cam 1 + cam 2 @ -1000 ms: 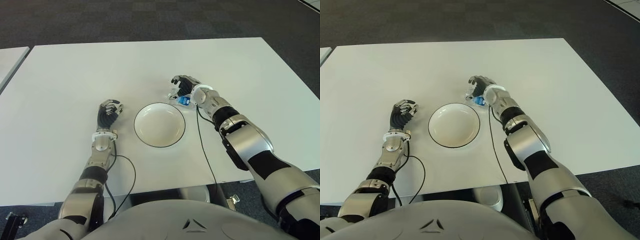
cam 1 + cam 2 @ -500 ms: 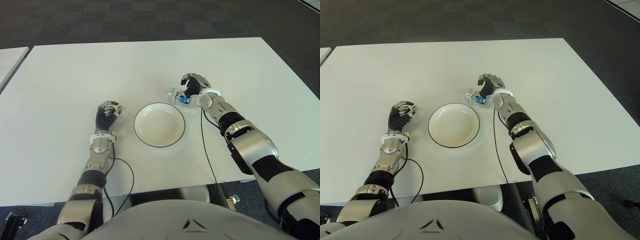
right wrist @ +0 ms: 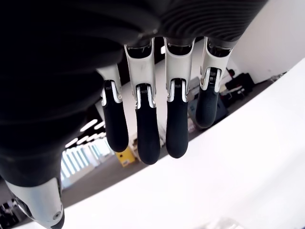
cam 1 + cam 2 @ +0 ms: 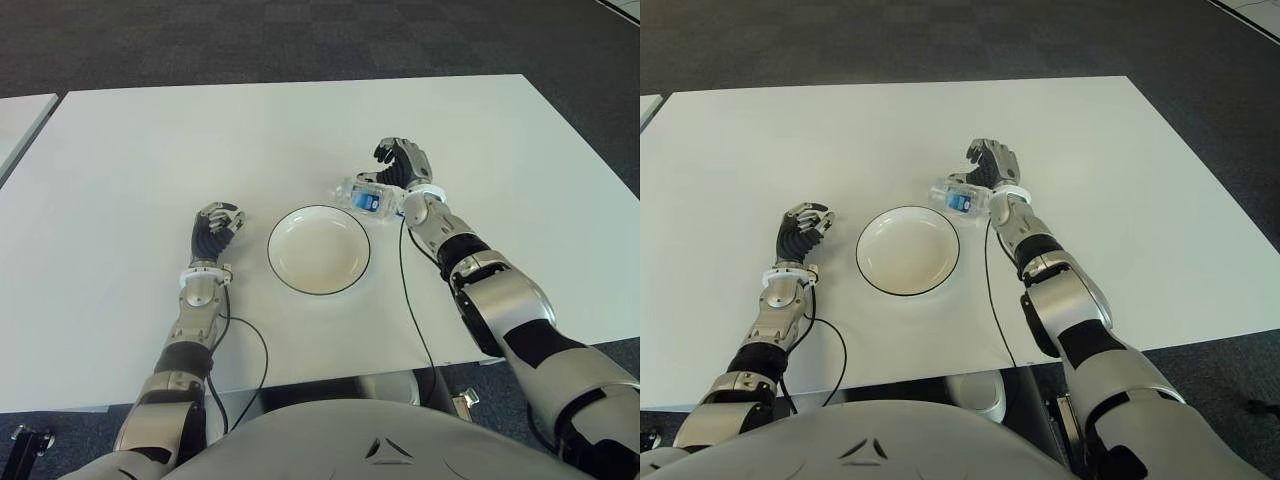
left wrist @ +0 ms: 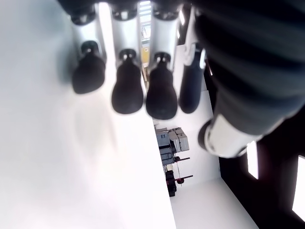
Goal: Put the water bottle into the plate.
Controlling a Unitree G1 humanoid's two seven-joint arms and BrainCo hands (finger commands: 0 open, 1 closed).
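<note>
White tabletop [image 4: 120,150] is seen in the eye views; water bottle [image 4: 362,196] lies just beside the right hand [image 4: 402,165], outside the plate [image 4: 319,249], ungrasped. Left hand [image 4: 215,228] idles beside the plate. Right wrist view: fingers [image 3: 143,133] extended, empty, presumably poised to regrasp.

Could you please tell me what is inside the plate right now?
Nothing shows inside the plate. The water bottle lies on the table just beyond its rim, beside the right hand.

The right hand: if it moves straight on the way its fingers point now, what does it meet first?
Probably nothing: the right hand points away over bare table. The water bottle lies beside its wrist, toward the plate.
</note>
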